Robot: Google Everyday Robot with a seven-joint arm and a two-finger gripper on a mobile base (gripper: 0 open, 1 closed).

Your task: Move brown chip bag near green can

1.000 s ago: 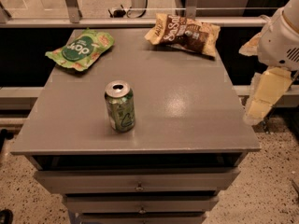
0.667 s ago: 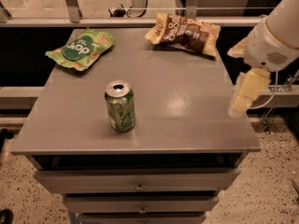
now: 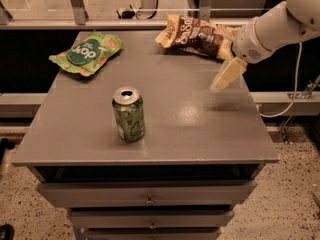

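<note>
Nearest, toward the front left of the flat grey desk with drawers (image 3: 200, 139), the small green aluminium drink can with a silver top (image 3: 129, 115) stands upright and alone. That is the first hazard: a bag dragged in low or fast could strike the can and tip it, perhaps rolling it off the front edge. Farther back on the right, the tan parallel-jaw gripper (image 3: 219, 85) hangs above the desk, carrying nothing; it is released, not clenched. It is just short of the crinkled dark-brown and tan-yellow chip bag with white lettering (image 3: 197, 34), which lies at the far edge, well apart from the can. A shallow or off-centre pinch on that crinkled bag could slip, or nudge it over the back edge. The flat green chip bag with a round logo (image 3: 86, 54), far left, could be mistaken for the target.
</note>
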